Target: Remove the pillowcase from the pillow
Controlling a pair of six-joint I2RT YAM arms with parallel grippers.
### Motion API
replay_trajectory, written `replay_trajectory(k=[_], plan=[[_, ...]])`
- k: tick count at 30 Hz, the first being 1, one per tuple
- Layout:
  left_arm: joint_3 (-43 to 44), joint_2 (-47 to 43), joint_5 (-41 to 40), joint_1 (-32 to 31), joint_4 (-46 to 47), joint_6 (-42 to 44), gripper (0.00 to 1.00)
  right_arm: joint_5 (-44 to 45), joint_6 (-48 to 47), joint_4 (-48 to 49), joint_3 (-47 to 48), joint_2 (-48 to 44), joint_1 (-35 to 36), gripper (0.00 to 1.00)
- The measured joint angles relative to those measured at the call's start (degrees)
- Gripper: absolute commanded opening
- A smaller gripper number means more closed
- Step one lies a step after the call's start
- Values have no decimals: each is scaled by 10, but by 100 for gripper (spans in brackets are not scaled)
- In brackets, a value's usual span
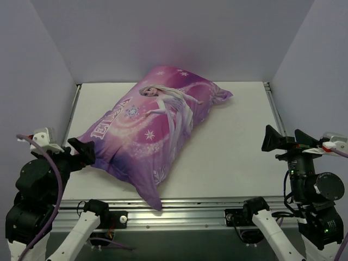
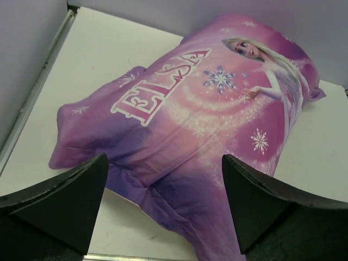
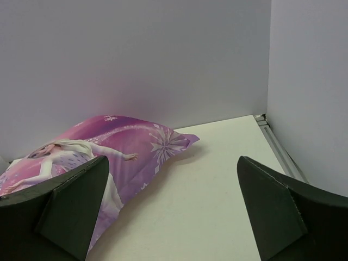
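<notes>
My left fingers (image 2: 60,201) and right fingers (image 3: 283,212) both gape wide, holding nothing (the pillowcase (image 1: 147,136) lies plump on the table (image 1: 234,152), nearer my left).

The pillowcase (image 1: 155,130) lies diagonally on the table (image 1: 239,152), nearer the left end effector (image 1: 86,154)

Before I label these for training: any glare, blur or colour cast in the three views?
Top external: sharp, even light, pink tint on the back wall above the pillowcase. Left wrist: print crisp, left gripper's fingers dark. Right wrist: same pink wall tint, no glare.
</notes>
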Motion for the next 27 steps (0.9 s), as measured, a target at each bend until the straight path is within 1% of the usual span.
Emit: replay_trajectory(k=[7,11,14,17,20,24,27], plan=[[-26,78,41,0,-5,-29,94,-8,21,-5,-10,6,0,100],[-33,143,60,0,-7,-44,94,-14,67,-5,-14,42,0,100],[-37,187,68,0,-8,-55,94,-42,99,-4,-12,116,0,100],[-62,211,74,0,-3,-64,94,-88,126,2,-11,210,0,100],[-95,213,81,0,-1,-75,94,-132,158,30,-23,298,0,100],[-142,202,86,0,22,-92,94,-168,210,74,-46,373,0,100],[-168,198,92,0,38,-104,94,-193,249,135,-47,431,1,100]])
